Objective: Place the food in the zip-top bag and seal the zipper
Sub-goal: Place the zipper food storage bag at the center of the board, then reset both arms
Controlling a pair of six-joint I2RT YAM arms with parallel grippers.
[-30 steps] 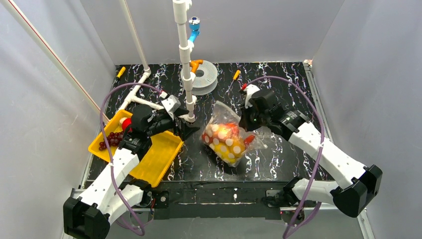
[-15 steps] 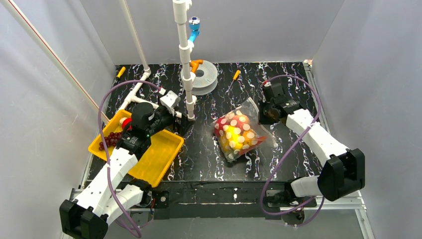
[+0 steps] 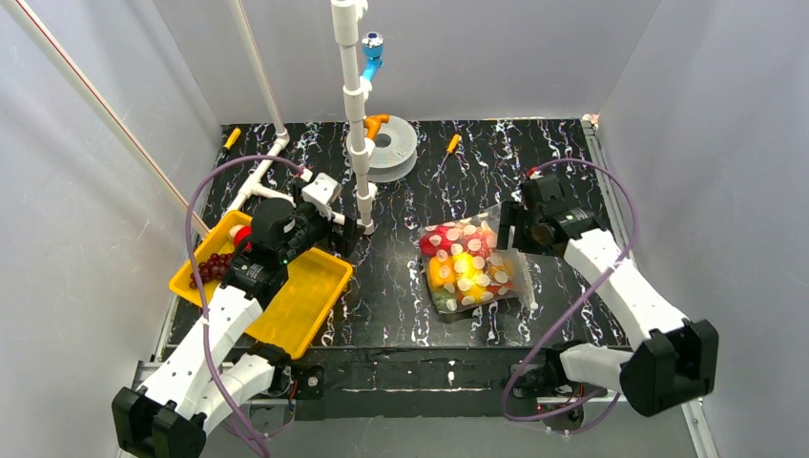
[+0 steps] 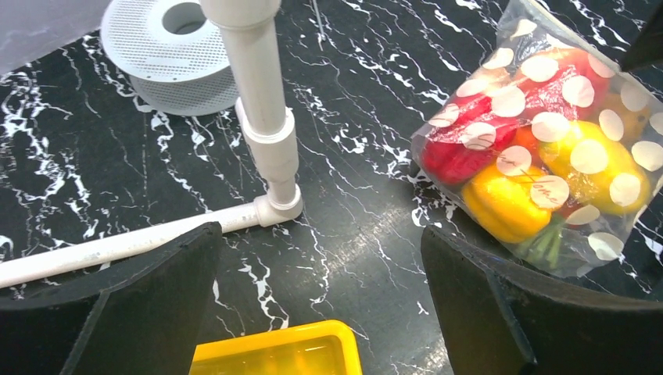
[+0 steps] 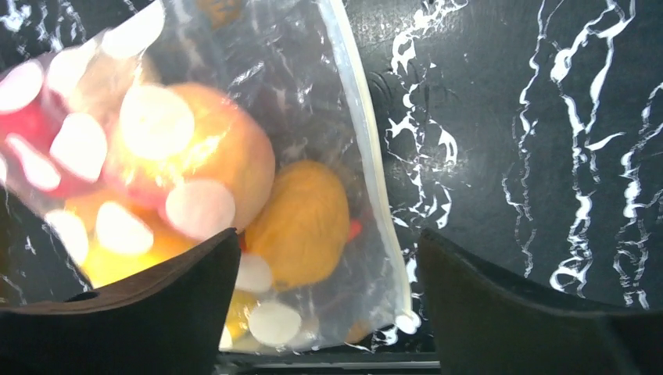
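Well, where it lies: the zip-top bag (image 3: 472,272) is flat on the black marbled table (image 3: 572,153), right of centre, well apart from the yellow tray (image 3: 315,296).
Inside it: a red pepper (image 4: 461,152), a yellow pepper (image 4: 504,203) and a peach-coloured fruit (image 5: 195,156) among others, packed close and bulging the dotted film.
Outside it: the purple grapes (image 3: 212,269) sit in the tray's far corner beside the left arm, so I'd say the filling isn't finished.
Right gripper (image 5: 326,258): fingers spread wide over the bag's mouth end, pinching nothing.
Left gripper (image 4: 317,250): also spread and empty, high over the table between the tray corner and the white pipe (image 4: 262,117), facing the bag.
Zipper (image 5: 367,156): a whitish strip running straight between the right fingers. Whether it is pressed shut along its length I can't make out from here.
How it should handle: the film looks thin, slick and floppy, and the plastic fruit is light but round. The load will likely roll and the pouch will slide on the smooth top if pushed from one side only.
Where to hold: on the zipper strip itself, the one stiff line. Pinching at one end and running along it seems best, with the other arm pinning the far corner or the bag's bottom.
Avoid: squeezing the bulge, since the glossy fruit would squirt aside and pull the mouth open.
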